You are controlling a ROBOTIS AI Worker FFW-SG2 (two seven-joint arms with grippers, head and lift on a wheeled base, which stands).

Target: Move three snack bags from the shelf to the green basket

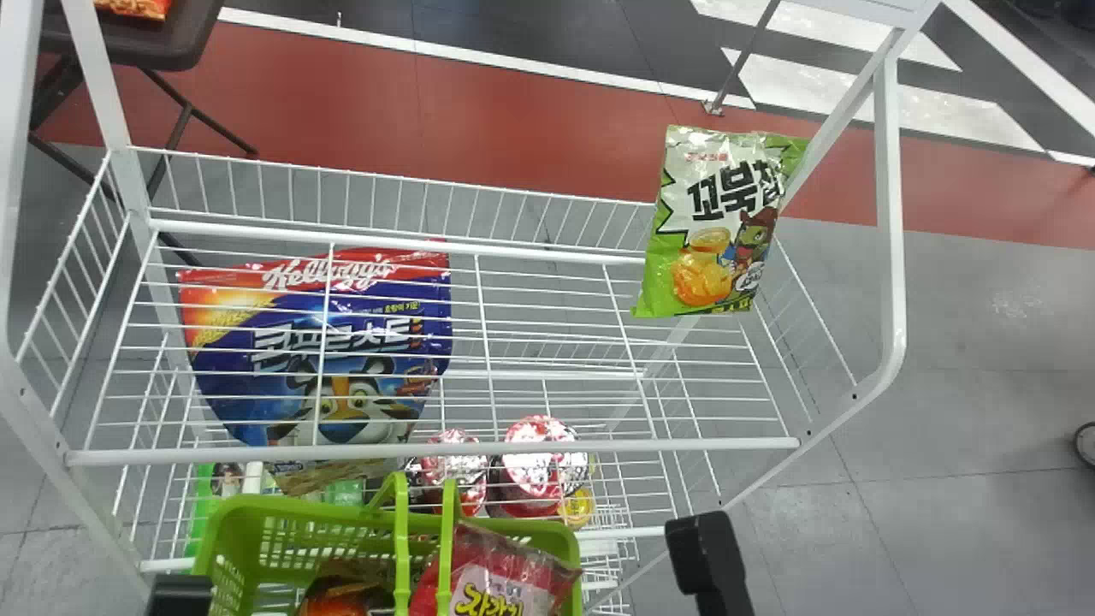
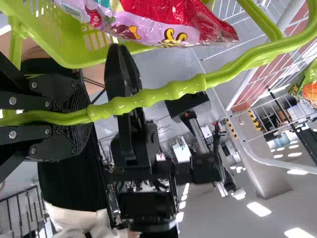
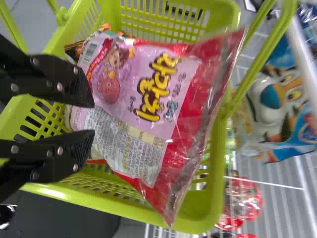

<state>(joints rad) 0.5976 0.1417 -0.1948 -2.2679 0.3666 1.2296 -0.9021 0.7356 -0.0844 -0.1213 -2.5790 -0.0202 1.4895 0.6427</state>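
Note:
In the head view the green basket (image 1: 565, 541) is at the bottom, holding a red-pink snack bag (image 1: 505, 577) and a brown-orange bag (image 1: 342, 590). A green snack bag (image 1: 714, 227) stays at the shelf's (image 1: 513, 448) right end. Black parts of my left gripper (image 1: 180, 590) and right gripper (image 1: 708, 552) flank the basket. In the left wrist view my left gripper (image 2: 81, 116) is shut on the basket's handle (image 2: 148, 99). The right wrist view has my right gripper (image 3: 93, 119) open over the basket, its fingertips close to the red-pink bag (image 3: 133, 94), which rests tilted there.
A blue-red cereal bag (image 1: 342, 342) shows through the shelf's wires at the left. Round red-lidded cups (image 1: 535, 466) stand lower, behind the basket. White posts and rails (image 1: 890, 214) frame the rack. A dark table (image 1: 171, 43) is at the far left.

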